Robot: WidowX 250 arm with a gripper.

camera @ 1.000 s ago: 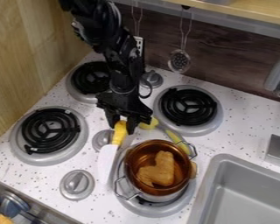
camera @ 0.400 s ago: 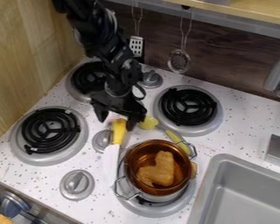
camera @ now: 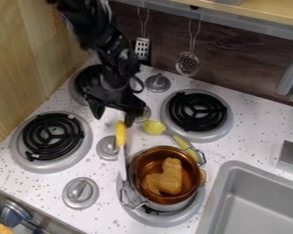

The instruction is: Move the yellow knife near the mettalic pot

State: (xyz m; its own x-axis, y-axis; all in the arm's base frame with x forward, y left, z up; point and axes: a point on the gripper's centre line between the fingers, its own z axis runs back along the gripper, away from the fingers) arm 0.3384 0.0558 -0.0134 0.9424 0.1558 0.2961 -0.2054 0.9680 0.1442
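Note:
Above the counter, left of centre, the black gripper [camera: 114, 119] stands open, one finger on each side of the space just behind the knife. The knife's yellow handle [camera: 121, 133] lies below it, close to the right finger; whether they touch I cannot tell. Its pale blade [camera: 122, 161] points toward the front, right beside the left side of the metallic pot [camera: 132, 186]. The blade shows as a narrow strip. This pot has an amber interior, wire handles and a tan piece of food inside, and sits on the front right burner.
A yellow-green spoon lies behind the pot. Burner knobs stand at the knife's left [camera: 108, 148] and farther forward [camera: 80, 193]. The back right burner [camera: 197, 111] and the sink [camera: 259, 201] are to the right.
The gripper has let go of the knife, opened, and moved back and slightly left. The knife has turned a little, its blade now looking narrower and nearer the pot.

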